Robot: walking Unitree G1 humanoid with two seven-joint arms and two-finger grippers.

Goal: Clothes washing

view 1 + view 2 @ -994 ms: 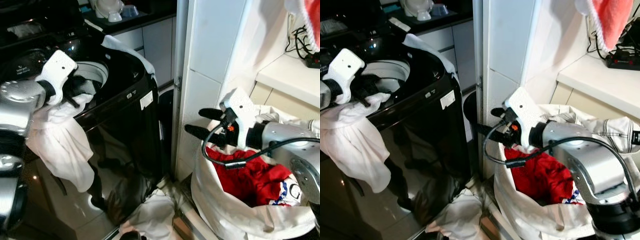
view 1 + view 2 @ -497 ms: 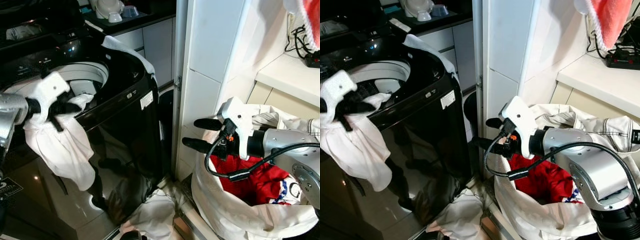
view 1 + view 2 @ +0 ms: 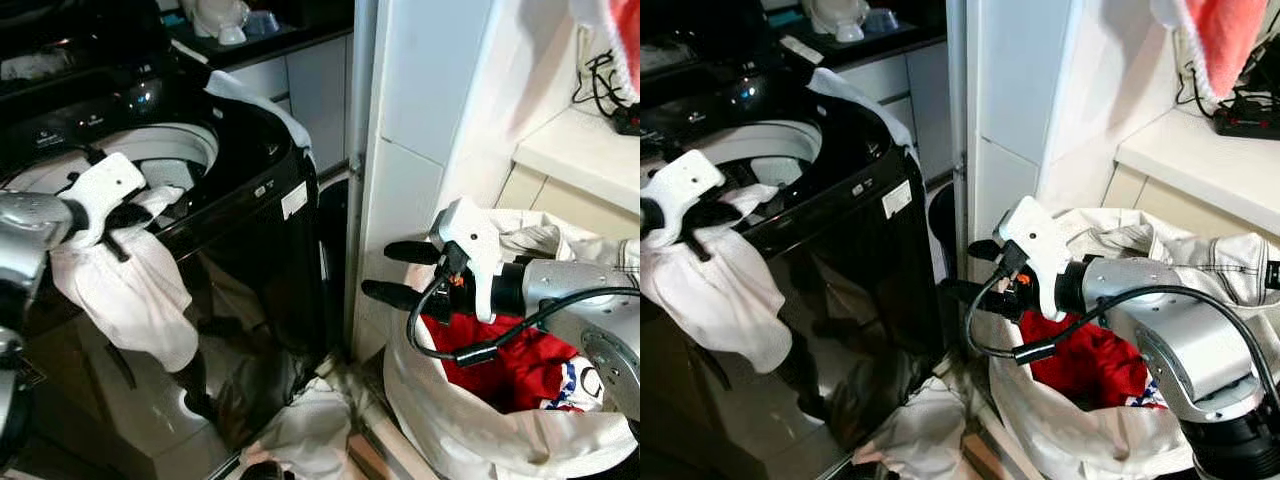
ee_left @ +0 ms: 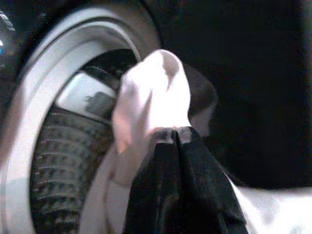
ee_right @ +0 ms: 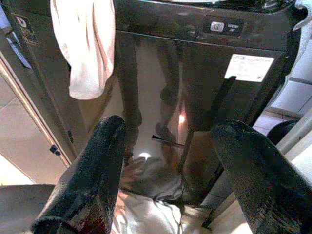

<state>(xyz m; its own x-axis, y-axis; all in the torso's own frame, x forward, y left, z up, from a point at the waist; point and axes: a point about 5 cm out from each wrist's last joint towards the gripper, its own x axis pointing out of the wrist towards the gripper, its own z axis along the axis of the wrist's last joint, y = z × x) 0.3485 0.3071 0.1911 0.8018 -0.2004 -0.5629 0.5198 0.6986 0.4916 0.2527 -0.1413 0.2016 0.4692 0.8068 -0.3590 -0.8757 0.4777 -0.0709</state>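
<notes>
Left hand (image 3: 128,215) pinches a white cloth (image 3: 130,295) at the washing machine (image 3: 250,240) rim.
The cloth hangs down the front; right hand (image 3: 390,272), fingers spread and empty, hovers over the laundry bag (image 3: 470,420).

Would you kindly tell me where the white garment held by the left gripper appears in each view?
Left eye: white garment hangs over the washer's front, far left.
Right eye: far left.
Left wrist: centre, pinched by the fingers.
Right wrist: top left.
Shared landmark: black washer.

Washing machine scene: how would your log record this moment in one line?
left gripper: shut on white garment | over washer rim | right gripper: open, above laundry bag
</notes>
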